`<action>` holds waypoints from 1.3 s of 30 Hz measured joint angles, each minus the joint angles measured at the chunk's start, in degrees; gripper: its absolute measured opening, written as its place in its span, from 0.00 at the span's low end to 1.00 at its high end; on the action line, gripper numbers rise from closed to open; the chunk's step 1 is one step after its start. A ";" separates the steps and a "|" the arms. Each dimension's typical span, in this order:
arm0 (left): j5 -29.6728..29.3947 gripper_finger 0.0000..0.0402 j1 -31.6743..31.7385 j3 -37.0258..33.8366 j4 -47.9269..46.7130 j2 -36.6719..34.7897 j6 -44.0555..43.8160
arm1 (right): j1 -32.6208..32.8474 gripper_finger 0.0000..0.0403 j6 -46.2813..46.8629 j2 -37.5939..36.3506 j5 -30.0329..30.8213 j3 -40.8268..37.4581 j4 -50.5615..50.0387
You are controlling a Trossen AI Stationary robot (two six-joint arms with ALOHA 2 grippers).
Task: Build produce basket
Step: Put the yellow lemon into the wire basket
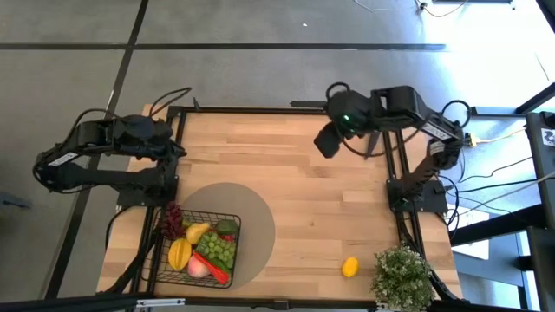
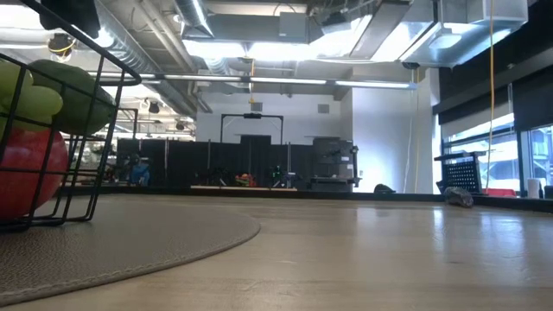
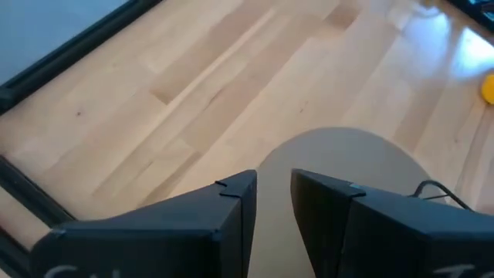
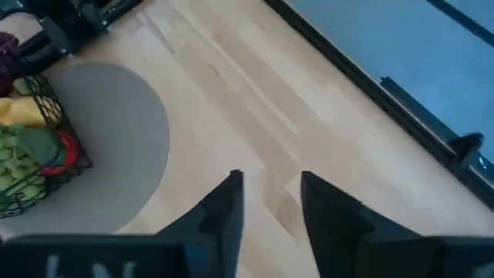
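The black wire basket (image 1: 198, 247) stands on the round tan mat (image 1: 256, 217) near the table's near-left corner. It holds yellow fruits, green grapes, purple grapes, a pink peach and a red chili. In the low view the basket (image 2: 82, 130) shows a red apple (image 2: 30, 168) behind its wires. A lemon (image 1: 349, 266) lies alone on the table near the near edge; it also shows as a yellow lemon (image 3: 488, 86) in the left wrist view. My left gripper (image 1: 172, 146) is open and empty at the table's left edge, beyond the basket's far side. My right gripper (image 1: 328, 139) hovers open and empty over the far right part of the table.
A bushy potted plant (image 1: 403, 276) stands at the near-right corner, just right of the lemon. Black frame rails (image 1: 260, 109) run along the table's edges. Bare wood (image 1: 329, 199) lies between the mat and the right arm's base.
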 joint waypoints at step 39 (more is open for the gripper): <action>32.46 0.18 -0.04 0.00 7.04 3.62 37.13 | 23.03 0.30 58.56 -8.22 -13.46 -32.20 6.72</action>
